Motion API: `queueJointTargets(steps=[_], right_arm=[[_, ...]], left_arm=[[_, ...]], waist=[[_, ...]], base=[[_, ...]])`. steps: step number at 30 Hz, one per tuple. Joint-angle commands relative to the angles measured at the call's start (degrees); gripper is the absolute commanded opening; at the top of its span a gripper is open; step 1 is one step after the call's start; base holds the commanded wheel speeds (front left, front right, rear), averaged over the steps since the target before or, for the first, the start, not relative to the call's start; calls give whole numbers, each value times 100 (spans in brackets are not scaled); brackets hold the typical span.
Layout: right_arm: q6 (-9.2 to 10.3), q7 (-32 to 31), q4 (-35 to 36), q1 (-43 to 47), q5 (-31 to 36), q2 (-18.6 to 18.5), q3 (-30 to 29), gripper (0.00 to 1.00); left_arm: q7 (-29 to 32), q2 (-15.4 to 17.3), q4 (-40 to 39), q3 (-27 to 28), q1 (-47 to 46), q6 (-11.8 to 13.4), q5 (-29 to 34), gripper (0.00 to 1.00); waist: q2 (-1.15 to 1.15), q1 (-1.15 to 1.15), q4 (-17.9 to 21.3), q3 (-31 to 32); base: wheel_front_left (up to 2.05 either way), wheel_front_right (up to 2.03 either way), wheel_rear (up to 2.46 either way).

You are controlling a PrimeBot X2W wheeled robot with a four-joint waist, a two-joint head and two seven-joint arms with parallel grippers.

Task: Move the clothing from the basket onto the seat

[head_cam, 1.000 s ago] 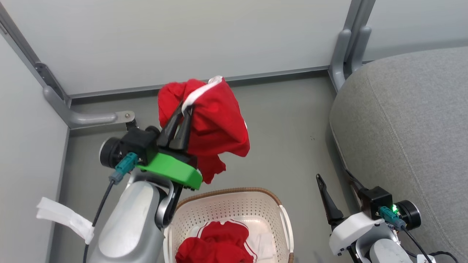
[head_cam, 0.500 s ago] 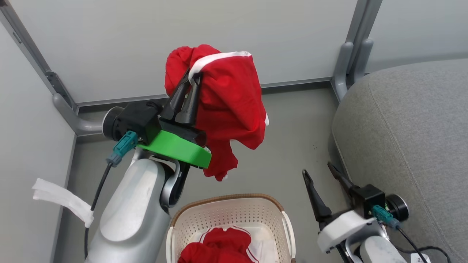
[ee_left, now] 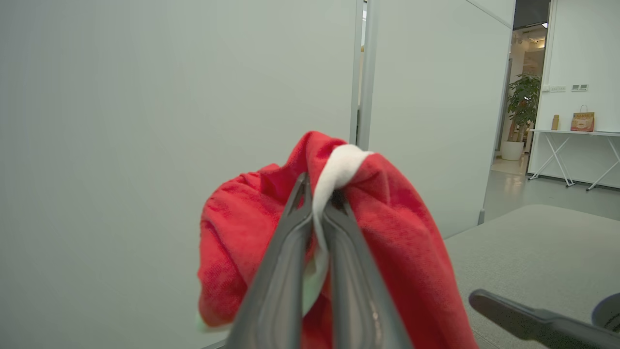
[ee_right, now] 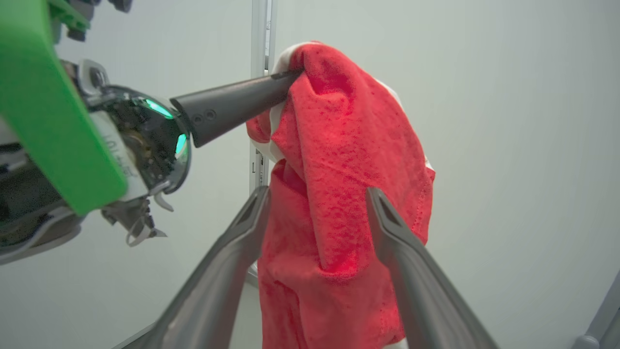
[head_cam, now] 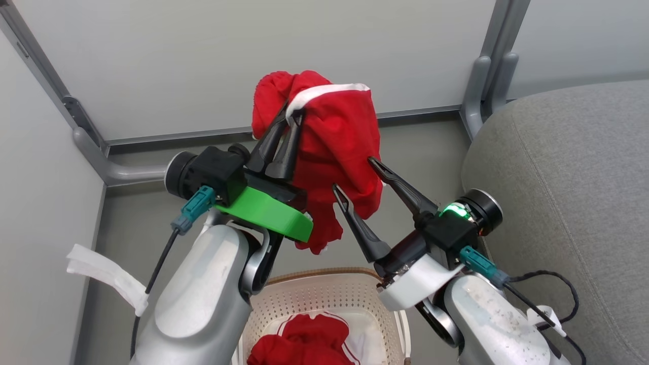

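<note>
Left gripper [head_cam: 293, 111] jaws clamp the red garment [head_cam: 337, 142]; right gripper [head_cam: 352, 173], at its 5 o'clock, straddles it, jaws wide.

My right fingers [ee_right: 227, 261] stand spread on either side of the hanging red clothing [ee_right: 339, 145]; my left fingers [ee_right: 232, 109] pinch its top fold.
</note>
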State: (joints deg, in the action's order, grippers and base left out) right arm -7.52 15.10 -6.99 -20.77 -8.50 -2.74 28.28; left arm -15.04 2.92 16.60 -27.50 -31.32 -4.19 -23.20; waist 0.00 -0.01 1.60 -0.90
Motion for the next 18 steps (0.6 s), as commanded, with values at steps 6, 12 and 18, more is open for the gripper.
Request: queueJointTargets(steps=[6,12,18], right_arm=[[6,7,-742,-452,295,-25,-65,100],[6,7,-1266,-782,319,-26,-23,100],[6,6,-1719,-1119,182,-27,24,100]], left_arm=[[-21,7,-119,-343,-138,89,-164,0],[-21,6,-227,-658,-183,125,-334,0],[-21,4,-327,-984,-240,136,-484,0]], waist=[[0,1,-198,-45],[0,1,-358,-117],[0,1,-507,-196]], base=[[0,0,0],[0,0,0],[0,0,0]])
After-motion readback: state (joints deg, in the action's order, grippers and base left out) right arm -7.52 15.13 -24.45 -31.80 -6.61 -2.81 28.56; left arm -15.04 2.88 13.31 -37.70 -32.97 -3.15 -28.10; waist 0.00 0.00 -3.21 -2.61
